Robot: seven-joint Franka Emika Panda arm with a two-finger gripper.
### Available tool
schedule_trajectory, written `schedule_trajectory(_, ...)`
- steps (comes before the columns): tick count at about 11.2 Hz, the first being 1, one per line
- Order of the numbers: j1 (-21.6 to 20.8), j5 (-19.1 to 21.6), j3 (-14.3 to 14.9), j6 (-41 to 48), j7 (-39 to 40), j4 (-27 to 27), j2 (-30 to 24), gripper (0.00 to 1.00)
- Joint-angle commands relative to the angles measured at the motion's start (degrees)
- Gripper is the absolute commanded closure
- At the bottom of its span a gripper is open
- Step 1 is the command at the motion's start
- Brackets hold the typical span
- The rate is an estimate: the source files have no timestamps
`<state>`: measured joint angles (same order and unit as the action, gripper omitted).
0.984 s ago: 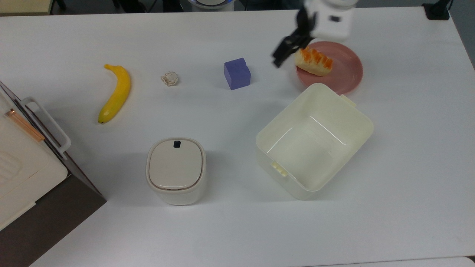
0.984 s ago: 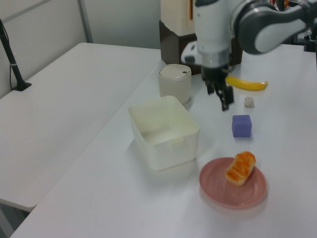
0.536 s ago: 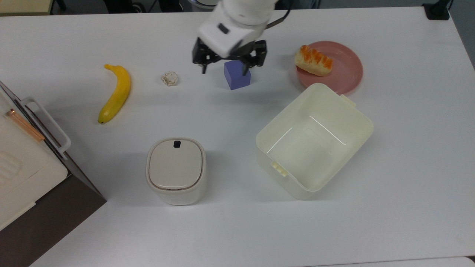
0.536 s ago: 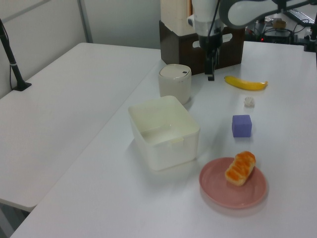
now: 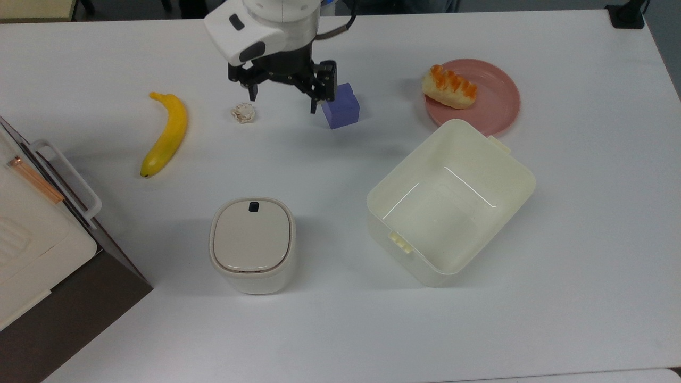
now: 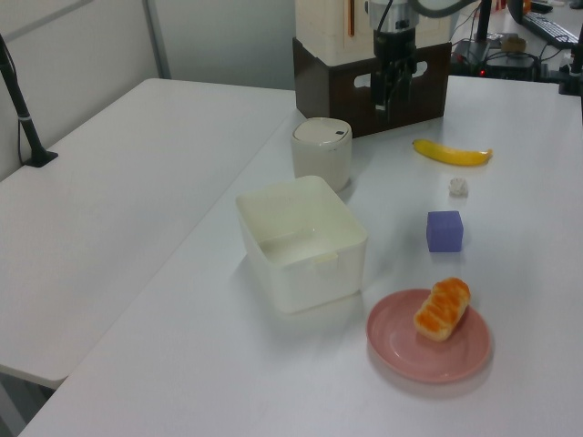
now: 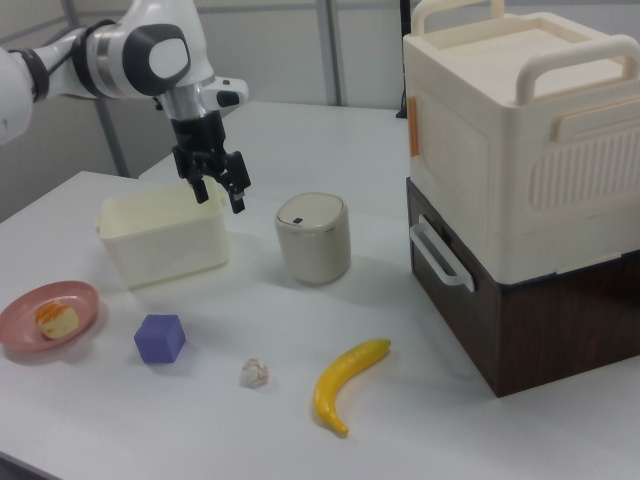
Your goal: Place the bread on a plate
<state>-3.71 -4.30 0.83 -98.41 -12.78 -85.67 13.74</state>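
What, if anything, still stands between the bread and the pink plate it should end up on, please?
Nothing does: the bread already lies on the plate, near its rim at the top view's left. The open pincer hangs empty, apart from both.

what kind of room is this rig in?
Probably a lab or office workspace. White tables stand pushed together, a robot arm hangs over an odd mix of props such as a banana and a purple cube, and wall panels close in the back.

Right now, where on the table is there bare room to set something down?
Bare: the stretch between the banana, lidded bin and cream tub, and the near edge below them. Crowded: the row of crumpled ball, purple cube, plate with bread.
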Motion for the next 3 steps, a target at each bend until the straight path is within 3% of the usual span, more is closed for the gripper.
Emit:
schedule_trajectory(1,-2.70,4.03,5.05,2.69,3.02,-2.04,-4.67,0.00)
schedule_trajectory(3,-2.79,4.04,5.49,4.53,3.11,-2.13,-5.56,0.00)
